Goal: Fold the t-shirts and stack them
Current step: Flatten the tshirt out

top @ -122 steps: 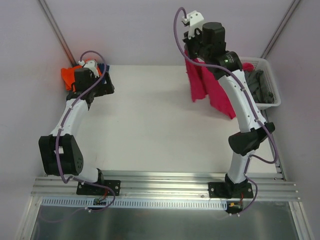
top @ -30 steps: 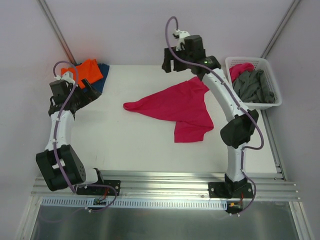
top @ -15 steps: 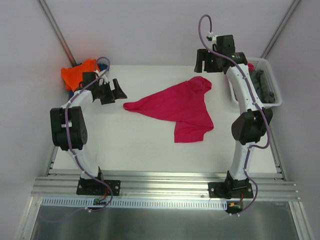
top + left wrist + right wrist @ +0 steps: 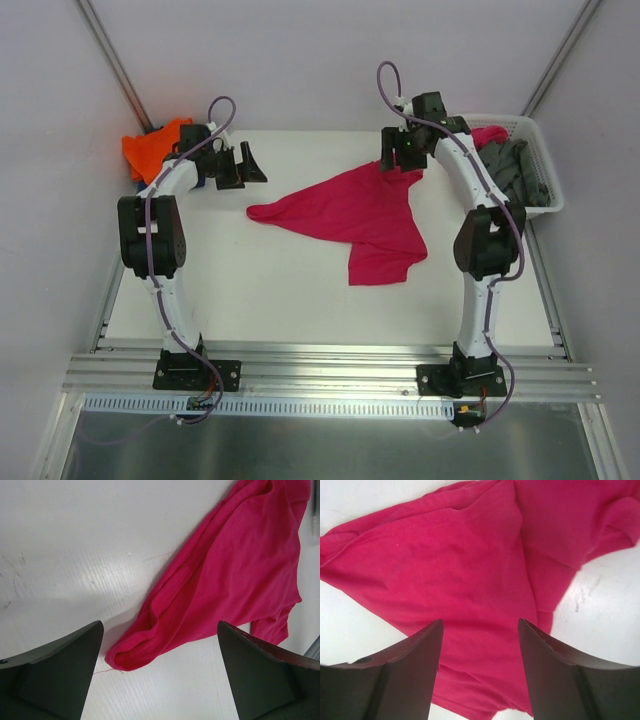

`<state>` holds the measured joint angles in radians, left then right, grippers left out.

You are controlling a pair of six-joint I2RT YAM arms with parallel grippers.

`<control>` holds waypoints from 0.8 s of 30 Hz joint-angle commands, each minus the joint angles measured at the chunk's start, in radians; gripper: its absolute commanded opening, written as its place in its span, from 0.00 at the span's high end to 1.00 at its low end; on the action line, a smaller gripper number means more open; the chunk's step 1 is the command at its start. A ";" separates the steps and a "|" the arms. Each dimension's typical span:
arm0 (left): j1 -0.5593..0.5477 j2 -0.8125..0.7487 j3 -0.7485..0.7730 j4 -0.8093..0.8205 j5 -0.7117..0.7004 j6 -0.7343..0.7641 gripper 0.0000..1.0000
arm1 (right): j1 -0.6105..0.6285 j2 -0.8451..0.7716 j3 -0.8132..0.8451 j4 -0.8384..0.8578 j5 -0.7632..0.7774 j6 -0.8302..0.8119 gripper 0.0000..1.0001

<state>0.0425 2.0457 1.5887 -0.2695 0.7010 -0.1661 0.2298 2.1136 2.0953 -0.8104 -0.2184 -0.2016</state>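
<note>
Magenta t-shirt [image 4: 350, 215] lies rumpled mid-desk [image 4: 250, 290]; I judge it limp, light and prone to bunching. Left hand [image 4: 243, 166] is above its left tip, right hand [image 4: 403, 158] above its far edge. Both are spread wide and empty. I'd pinch hem corners.

Setting: robotics laboratory cell. Shown by a white table [image 4: 280, 290], enclosed behind and beside by plain pale panels [image 4: 280, 60]; a slotted aluminium rail [image 4: 330, 372] is set along the table's near edge.

Both arms at far forward reach; left pincer [image 4: 250, 166] and right pincer [image 4: 402, 163] wide apart
</note>
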 commanded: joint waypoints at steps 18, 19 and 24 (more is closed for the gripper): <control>0.000 -0.280 -0.121 -0.020 0.061 -0.067 0.01 | -0.024 0.289 0.218 0.046 0.031 -0.035 0.43; 0.000 -0.283 -0.125 -0.022 0.060 -0.066 0.01 | -0.027 0.298 0.226 0.050 0.039 -0.039 0.43; -0.006 -0.314 -0.150 -0.022 0.048 -0.061 0.01 | -0.037 0.362 0.293 0.076 0.048 -0.062 0.40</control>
<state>0.0425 1.7874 1.4532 -0.2916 0.7486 -0.2272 0.1917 2.4428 2.3188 -0.7628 -0.1890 -0.2329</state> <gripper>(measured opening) 0.991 0.592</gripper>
